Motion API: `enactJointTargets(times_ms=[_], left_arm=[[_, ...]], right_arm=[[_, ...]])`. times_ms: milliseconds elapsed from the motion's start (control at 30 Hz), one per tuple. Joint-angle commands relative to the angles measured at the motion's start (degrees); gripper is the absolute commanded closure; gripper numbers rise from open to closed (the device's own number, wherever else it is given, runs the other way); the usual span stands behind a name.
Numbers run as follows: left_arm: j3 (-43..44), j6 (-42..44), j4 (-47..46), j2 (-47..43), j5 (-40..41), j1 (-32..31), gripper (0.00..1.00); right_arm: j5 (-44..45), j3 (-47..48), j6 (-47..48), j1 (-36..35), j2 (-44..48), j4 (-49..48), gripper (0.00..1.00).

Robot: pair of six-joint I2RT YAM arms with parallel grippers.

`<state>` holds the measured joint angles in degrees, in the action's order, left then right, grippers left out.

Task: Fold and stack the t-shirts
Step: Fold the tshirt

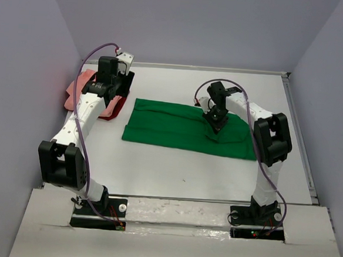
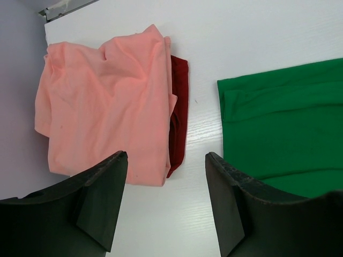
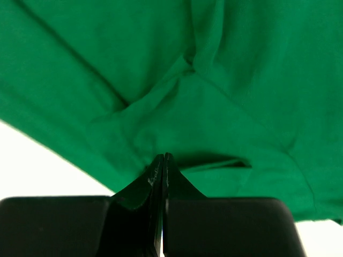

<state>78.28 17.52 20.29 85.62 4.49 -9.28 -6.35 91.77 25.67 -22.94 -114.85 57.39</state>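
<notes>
A bright green t-shirt (image 1: 177, 126) lies flat in the middle of the white table (image 1: 174, 170), with the right gripper (image 1: 215, 124) down on its puckered right part. The left gripper (image 1: 111, 88) hangs over a salmon-pink t-shirt (image 1: 75, 91), dark red cloth (image 1: 115, 108) showing at its right edge.

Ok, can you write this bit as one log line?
left gripper open, near salmon-pink t-shirt | right gripper shut, over green t-shirt

A free strip of table (image 2: 201, 75) runs between salmon-pink shirt (image 2: 102, 101) and green shirt (image 2: 284, 123).
</notes>
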Motion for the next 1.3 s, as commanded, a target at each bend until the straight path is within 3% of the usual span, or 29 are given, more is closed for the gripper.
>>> enactJointTargets(times_ms=[0, 433, 1267], left_arm=[[-0.76, 0.5, -1.66, -2.13, -0.36, -0.3, 0.28], [-0.59, 0.5, -1.57, -1.95, -0.8, -0.3, 0.29], [-3.4, 0.32, -2.19, -7.14, -4.23, -0.3, 0.27]], right_arm=[[2.39, 0.25, -0.62, 0.18, -2.31, -2.63, 1.0], [5.64, -2.29, -1.15, 0.18, -2.49, -2.72, 1.0], [6.88, -12.13, -5.28, 0.18, 9.64, 2.12, 1.0]])
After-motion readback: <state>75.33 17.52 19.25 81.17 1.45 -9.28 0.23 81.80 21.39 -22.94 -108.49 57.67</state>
